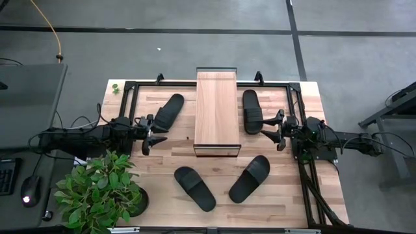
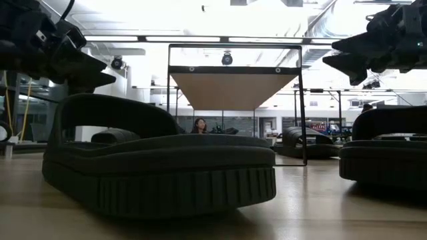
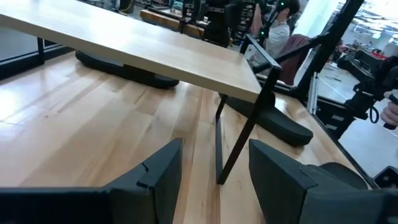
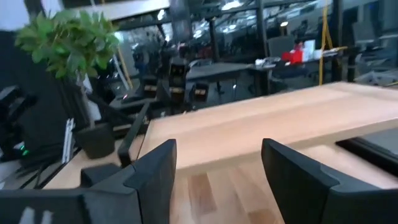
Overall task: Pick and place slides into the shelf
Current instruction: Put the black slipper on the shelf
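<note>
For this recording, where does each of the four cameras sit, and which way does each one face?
High view: overhead, straight down on the light wood shelf with dark metal frame, four black slip-on slides and both arms.
Low view: tabletop height, level past a slide into the room; both arms enter from above.
Left wrist view: past the open left gripper toward the shelf leg.
Right wrist view: past the open right gripper to the shelf top.
All four share the shelf.

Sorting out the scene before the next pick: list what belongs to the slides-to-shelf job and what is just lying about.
Belongs to the job:
- four black slides: far left, far right, near left, near right
- shelf, nothing on top
- left gripper and right gripper, both empty

Lying about:
- potted plant
- mouse
</note>
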`<state>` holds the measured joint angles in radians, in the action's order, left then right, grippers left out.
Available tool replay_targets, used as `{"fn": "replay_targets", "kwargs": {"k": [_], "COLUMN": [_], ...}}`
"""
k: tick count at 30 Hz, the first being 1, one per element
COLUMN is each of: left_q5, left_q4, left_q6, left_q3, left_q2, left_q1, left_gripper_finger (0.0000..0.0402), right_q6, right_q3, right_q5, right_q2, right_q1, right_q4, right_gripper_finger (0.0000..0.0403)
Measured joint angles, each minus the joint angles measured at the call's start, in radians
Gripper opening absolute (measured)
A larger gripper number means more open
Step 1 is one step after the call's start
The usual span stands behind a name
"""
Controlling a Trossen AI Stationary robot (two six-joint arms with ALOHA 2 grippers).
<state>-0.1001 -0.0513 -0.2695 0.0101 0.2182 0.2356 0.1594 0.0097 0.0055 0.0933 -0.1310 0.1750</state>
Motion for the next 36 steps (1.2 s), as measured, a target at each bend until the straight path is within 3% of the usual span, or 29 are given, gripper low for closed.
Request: {"fn": "replay_targets", "kwargs": {"k": [10,22,31,36], "left_q5": [0.066,0.137,0.174,0.09], "left_q4": [-0.026,-0.205,-0.334,-0.294], "left_q6": [0.0,0.015,-0.047,-0.091], "left_q3": [0.0,0.0,0.0,-0.001], "left_q2": [0.0,0.0,0.0,0.001], "left_q1": [0.0,0.0,0.0,-0.001], "left_gripper_finger": [0.0168,0.0168,0.0168,0.0168], "right_q6": [0.045,0.163,0.316,0.385], "right_q3": [0.0,0.0,0.0,0.013], "right_q5": [0.087,0.143,0.089,0.016], "right_q2": [0.0,0.0,0.0,0.0], "right_q1": [0.0,0.0,0.0,0.0], "right_q4": [0.085,0.137,0.137,0.075], "right_gripper_finger": [0.0229,0.0229,0.0229,0.0229]}}
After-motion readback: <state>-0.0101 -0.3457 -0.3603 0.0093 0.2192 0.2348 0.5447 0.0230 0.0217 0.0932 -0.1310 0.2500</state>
